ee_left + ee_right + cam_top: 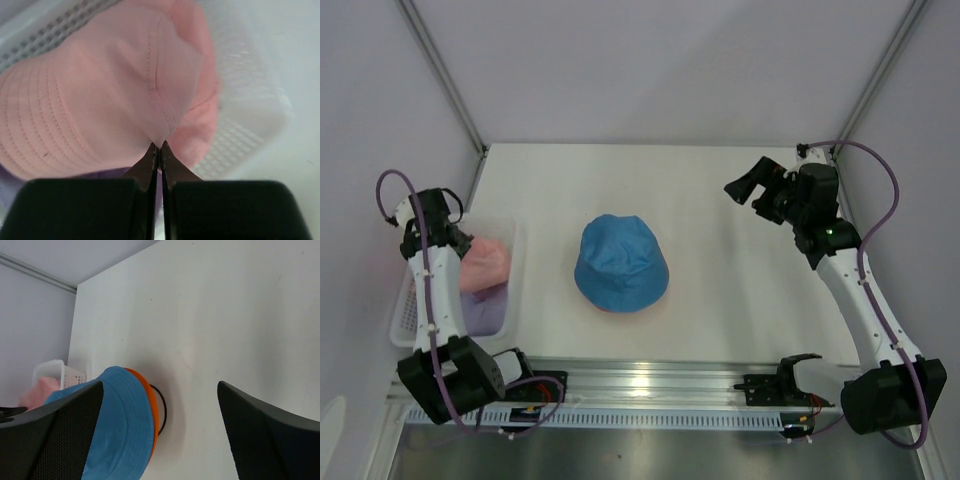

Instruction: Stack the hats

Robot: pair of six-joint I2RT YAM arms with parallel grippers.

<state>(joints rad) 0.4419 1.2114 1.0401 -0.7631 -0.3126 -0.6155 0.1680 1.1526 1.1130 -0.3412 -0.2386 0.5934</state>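
at the left edge of the top view, the left tool is clamped on a fold of the pink hat, which lies in the white basket over the lavender hat. mid-frame on the counter, the blue hat covers the orange hat. the right tool hangs at upper right, fingers wide apart.

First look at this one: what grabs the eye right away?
The blue hat sits mid-table, an orange hat peeking out beneath it. At the left, the left gripper has its jaws pinched shut on the pink hat in the white basket, while the right gripper hangs open at the far right.
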